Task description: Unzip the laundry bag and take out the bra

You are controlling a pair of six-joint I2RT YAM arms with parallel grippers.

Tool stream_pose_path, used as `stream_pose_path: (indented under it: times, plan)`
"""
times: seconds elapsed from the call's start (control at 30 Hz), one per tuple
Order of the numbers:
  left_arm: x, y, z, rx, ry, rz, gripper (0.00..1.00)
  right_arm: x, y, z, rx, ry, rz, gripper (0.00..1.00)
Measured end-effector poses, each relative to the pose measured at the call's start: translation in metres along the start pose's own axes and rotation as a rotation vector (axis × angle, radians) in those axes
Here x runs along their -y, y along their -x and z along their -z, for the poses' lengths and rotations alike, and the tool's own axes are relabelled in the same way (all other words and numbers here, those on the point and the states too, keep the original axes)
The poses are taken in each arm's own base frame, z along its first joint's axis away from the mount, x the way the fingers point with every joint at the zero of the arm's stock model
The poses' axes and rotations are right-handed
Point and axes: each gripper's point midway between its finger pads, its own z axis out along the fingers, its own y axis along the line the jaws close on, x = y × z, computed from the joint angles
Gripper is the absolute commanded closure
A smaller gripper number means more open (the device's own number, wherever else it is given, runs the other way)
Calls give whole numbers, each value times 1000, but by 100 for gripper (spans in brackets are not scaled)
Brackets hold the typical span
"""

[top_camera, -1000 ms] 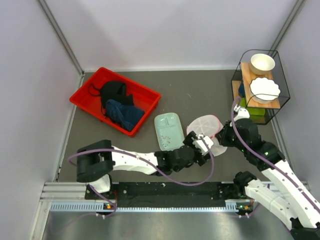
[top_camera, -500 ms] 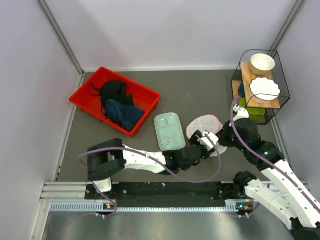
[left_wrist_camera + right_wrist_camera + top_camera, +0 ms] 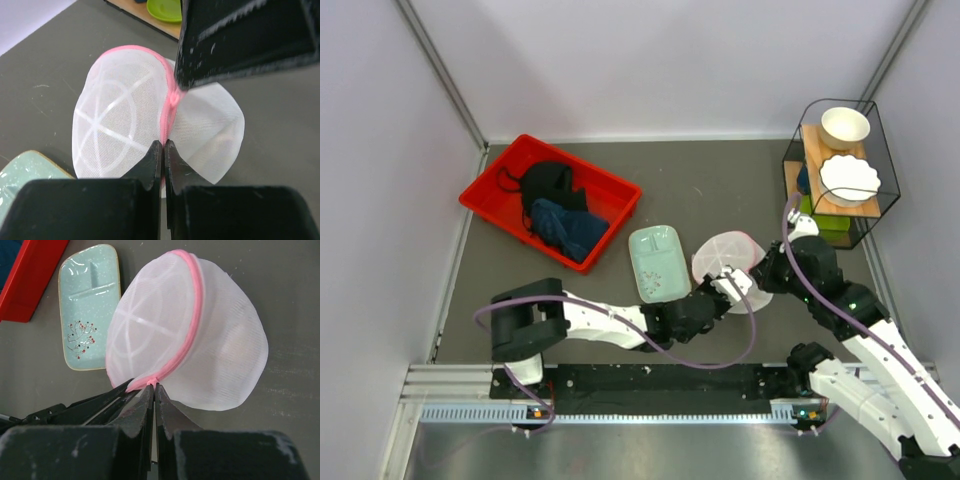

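Laundry bag [image 3: 725, 255] sits right of centre in the overhead view, just right of the mint tray [image 3: 655, 262] on the grey worktop [image 3: 720, 190]. Its pink zipper [image 3: 167, 107] looks closed, and the bra is not clearly visible through the mesh. On the zipper band the left end effector [image 3: 163, 150] is clamped, with the right end effector [image 3: 151, 387] pinched just beside it. Whether either holds the pull tab I cannot tell. If both grip only trim, pulling apart would likely stretch or drag the light bag, not open it.
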Motion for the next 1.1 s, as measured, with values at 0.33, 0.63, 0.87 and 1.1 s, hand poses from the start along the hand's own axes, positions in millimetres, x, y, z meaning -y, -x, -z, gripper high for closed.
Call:
stream_pose_path:
  times: [0.33, 0.63, 0.87, 1.1]
  plan:
    - [-32, 9, 32, 44, -142, 39, 100, 6, 9, 0, 33, -16, -23, 100]
    - [-52, 7, 42, 47, -274, -46, 100, 10, 24, 2, 104, -35, -48, 100]
    - [-56, 14, 53, 66, -349, -101, 100, 15, 31, 9, 159, -53, -68, 100]
    - [-60, 23, 69, 103, -409, -113, 100, 26, 16, -10, 146, -88, -95, 100]
